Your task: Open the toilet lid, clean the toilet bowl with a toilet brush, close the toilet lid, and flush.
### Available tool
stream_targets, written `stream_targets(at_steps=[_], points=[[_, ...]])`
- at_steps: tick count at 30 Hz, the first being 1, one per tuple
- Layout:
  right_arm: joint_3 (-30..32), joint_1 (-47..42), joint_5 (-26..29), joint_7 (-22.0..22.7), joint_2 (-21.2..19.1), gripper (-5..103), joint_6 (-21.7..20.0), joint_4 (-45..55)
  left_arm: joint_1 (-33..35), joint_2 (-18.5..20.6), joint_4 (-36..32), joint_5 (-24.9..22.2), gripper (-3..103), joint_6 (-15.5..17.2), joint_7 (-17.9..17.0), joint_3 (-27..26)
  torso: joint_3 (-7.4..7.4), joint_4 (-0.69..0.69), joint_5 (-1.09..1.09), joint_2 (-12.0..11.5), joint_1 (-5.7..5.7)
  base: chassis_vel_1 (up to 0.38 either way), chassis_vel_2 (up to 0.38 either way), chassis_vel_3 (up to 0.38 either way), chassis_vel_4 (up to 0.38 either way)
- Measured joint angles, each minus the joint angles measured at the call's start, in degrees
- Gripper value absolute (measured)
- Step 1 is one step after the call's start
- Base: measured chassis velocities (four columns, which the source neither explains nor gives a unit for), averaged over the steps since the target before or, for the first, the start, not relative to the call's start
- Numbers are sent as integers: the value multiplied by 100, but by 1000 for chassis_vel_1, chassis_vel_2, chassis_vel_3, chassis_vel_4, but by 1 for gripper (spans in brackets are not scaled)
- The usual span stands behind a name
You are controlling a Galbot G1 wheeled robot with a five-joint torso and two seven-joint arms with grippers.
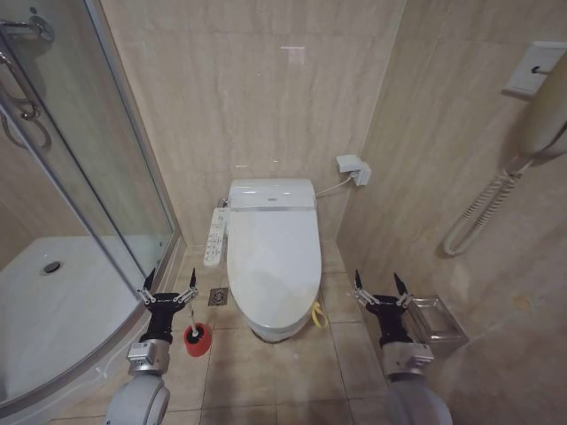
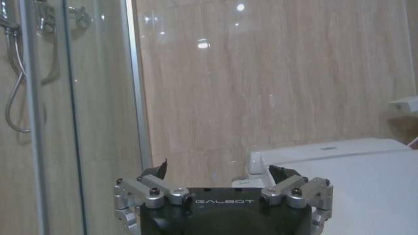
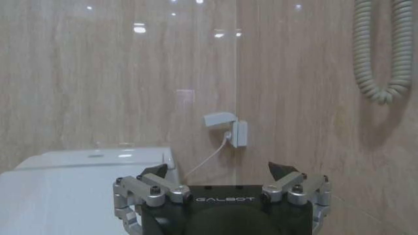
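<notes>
Toilet lid (image 1: 274, 257) down, end effectors (image 1: 170, 282) apart.

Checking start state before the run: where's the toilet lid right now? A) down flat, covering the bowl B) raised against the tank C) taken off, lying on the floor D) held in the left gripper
A. In the head view the toilet lid lies flat and closed over the bowl, while the left gripper and right gripper hang to either side of the toilet with fingers open, touching nothing.
</notes>
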Motion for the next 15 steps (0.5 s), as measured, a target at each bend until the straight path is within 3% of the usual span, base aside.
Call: stream_targets(at_steps=[15], points=[[-2, 45, 82, 168, -20, 100, -117, -248, 2, 0, 0, 0, 100, 0, 0, 0, -1, 0, 1, 1, -4, -10, 9, 11, -9]])
